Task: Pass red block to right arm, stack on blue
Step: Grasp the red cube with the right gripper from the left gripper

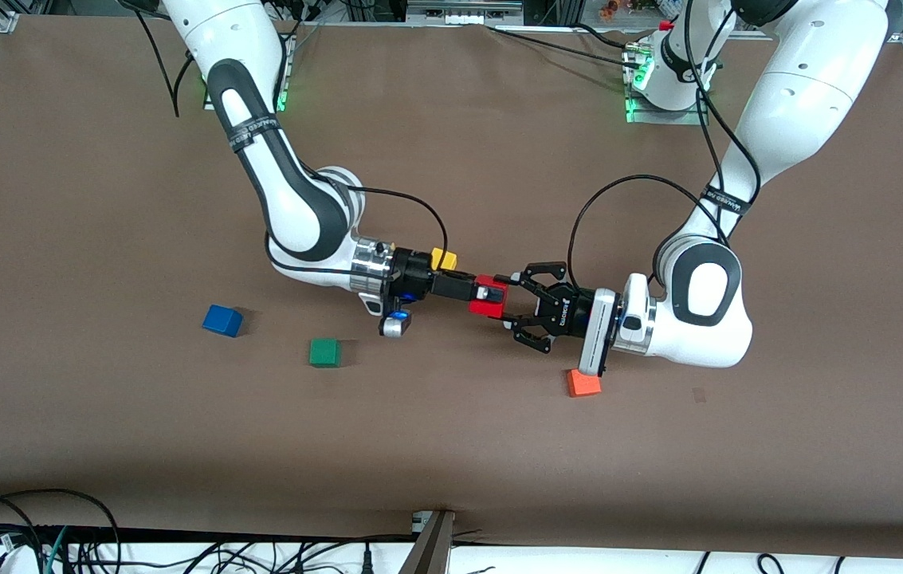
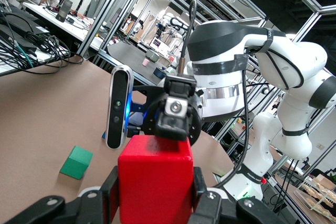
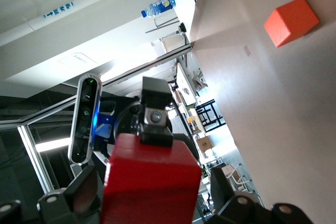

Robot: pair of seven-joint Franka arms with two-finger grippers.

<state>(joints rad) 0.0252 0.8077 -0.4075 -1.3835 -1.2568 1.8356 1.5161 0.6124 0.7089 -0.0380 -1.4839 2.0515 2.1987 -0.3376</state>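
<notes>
mid-handover, both arms reaching to the middle of the table (image 1: pixel 100 446), wrists level, grippers tip to tip in the air. red block (image 1: pixel 488 296) between them, off the table surface. left gripper (image 1: pixel 508 300) pressed together on the red block (image 2: pixel 155 182); in the left wrist view black fingers (image 2: pixel 109 187) flat against both side faces of the cube. right gripper (image 1: pixel 473 288) at the block's other end, black fingers around it; in the right wrist view the block (image 3: pixel 149 184) fills the gap and a finger (image 3: pixel 84 188) sits just beside one face. cannot tell whether the right fingers already clamp or only flank the block.

blue cube (image 1: pixel 221 320) resting on the table toward the right arm's end, well apart from the handover point. green cube (image 1: pixel 324 352) near it, a little nearer the front camera; seen also in the left wrist view (image 2: pixel 76 162). orange cube (image 1: pixel 583 383) on the table under the left arm's wrist, nearer the front camera than the grippers; shows in the right wrist view (image 3: pixel 291 21). yellow cube (image 1: pixel 443 259) just beside the right gripper's body; on the table or not, cannot tell.
</notes>
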